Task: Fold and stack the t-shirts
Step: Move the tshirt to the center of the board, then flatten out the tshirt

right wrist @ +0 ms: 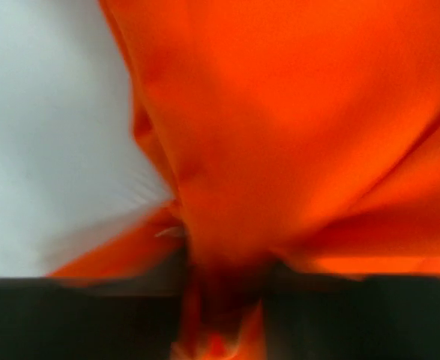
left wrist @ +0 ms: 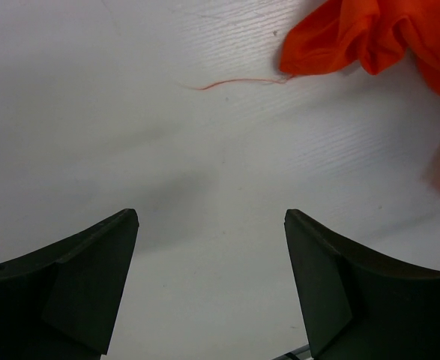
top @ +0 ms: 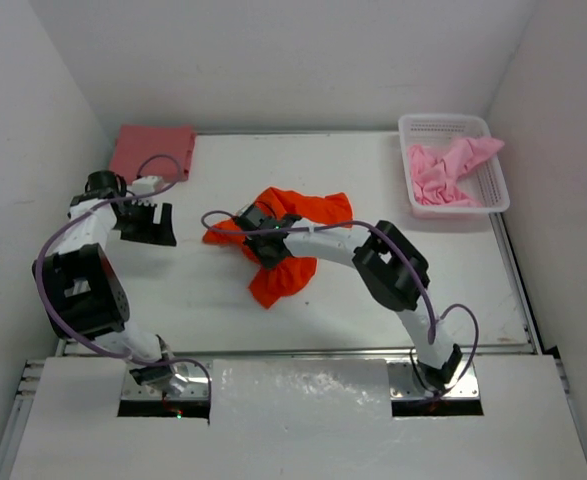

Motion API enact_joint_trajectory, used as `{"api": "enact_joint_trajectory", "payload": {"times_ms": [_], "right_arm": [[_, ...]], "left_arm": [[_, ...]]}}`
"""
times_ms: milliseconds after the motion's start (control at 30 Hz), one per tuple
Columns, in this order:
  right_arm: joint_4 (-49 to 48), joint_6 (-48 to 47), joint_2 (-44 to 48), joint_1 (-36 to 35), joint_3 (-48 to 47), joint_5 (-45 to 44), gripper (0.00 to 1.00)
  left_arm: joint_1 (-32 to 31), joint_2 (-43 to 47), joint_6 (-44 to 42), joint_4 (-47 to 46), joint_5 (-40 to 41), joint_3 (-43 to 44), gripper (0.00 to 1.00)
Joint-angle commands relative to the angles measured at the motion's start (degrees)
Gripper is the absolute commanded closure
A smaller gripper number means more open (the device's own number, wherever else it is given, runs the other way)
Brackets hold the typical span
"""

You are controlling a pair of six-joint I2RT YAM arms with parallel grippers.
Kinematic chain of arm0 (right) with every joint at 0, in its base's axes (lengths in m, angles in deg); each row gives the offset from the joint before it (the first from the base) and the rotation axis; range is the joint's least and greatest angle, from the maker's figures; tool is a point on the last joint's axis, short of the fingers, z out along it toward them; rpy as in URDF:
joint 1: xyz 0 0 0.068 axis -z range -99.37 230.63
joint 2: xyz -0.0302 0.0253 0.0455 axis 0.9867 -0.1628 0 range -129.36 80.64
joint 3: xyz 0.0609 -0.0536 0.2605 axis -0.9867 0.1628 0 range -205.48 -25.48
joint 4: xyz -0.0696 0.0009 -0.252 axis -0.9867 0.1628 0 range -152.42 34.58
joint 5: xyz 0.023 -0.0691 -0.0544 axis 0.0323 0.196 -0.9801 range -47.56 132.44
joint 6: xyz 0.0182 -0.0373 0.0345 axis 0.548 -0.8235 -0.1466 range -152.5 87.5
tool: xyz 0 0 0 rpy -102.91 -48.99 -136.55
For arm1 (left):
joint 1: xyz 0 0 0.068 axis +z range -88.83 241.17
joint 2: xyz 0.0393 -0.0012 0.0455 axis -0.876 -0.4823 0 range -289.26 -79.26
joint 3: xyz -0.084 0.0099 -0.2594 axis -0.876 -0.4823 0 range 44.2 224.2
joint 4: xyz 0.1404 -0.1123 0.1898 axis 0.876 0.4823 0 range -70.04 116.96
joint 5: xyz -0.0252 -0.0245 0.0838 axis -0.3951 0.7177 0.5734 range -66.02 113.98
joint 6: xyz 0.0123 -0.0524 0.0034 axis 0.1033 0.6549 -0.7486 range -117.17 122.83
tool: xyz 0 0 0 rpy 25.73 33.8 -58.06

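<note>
Your right pincer (right wrist: 223, 300) is clenching the orange t-shirt (top: 283, 270), cloth bunching between its fingers. Your left pincer (left wrist: 212, 225) is hanging released over the counter (left wrist: 130, 135), that shirt lying ahead, to its right.

I get bright, even light from above; only faint, soft shadows fall on the table (top: 193, 290) beside the orange shirt (top: 281, 283). Up close, my right wrist view smears that shirt into blur.

A white perforated basket (top: 443, 122) sits at the far right corner of the white table (top: 203, 300), between white walls.
</note>
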Motion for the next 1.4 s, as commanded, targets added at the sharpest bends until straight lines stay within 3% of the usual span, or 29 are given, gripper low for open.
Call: {"api": "enact_joint_trajectory", "payload": {"times_ms": [0,133,167,300,400,667,733,867,1033,1100,1200,1267,1300,1367], "right_arm": [[1.4,-3.4,0.5,-1.7,-4.0,1.4,1.0],[-2.6,-9.1,9.9,-5.4,-8.1,13.2,1.0],[-3.7,-9.2,15.4,-5.6,-8.9,20.9,1.0],[-9.5,-9.8,28.5,-5.2,-9.6,32.8,1.0],[-7.0,-8.9,33.9,-2.7,-11.4,33.0,1.0],[0.0,0.7,39.5,19.4,-3.3,26.9,1.0],[2.0,-1.4,38.7,26.3,-1.2,26.1,1.0],[7.9,-13.5,36.1,28.6,3.7,14.3,0.97],[15.5,-12.2,27.3,31.0,5.7,13.4,0.96],[19.1,-10.5,23.3,34.5,4.1,12.4,0.88],[20.3,-9.9,18.5,38.7,2.9,12.7,0.4],[20.2,-10.9,19.2,38.3,1.5,9.1,0.29],[20.1,-11.3,20.2,37.9,0.7,7.6,0.11],[18.7,-10.9,25.7,36.1,1.6,2.6,0.02]], "left_arm": [[0.1,3.3,1.3,-2.5,-1.6,0.0,0.23],[0.8,2.8,2.2,-2.3,-1.6,2.1,0.23],[1.0,2.7,2.2,-2.1,-1.6,2.7,0.23],[1.5,3.0,2.1,-1.8,-0.9,5.7,0.23],[1.6,3.6,2.7,-2.5,0.6,8.1,0.22],[2.2,2.9,3.9,-2.6,3.5,17.2,0.21],[2.2,2.5,3.9,-2.4,3.5,19.5,0.21],[2.1,2.1,4.2,-0.7,1.4,21.2,0.22],[-0.1,3.4,2.4,0.1,1.5,17.6,0.24],[-2.7,4.2,1.5,0.8,2.4,16.1,0.24],[-6.6,5.2,0.0,1.5,3.7,13.3,0.24],[-7.2,5.5,0.3,1.5,2.7,12.4,0.24],[-7.2,5.5,0.8,1.5,2.5,12.2,0.24],[-7.5,5.5,0.8,1.7,2.2,11.9,0.25]]}}
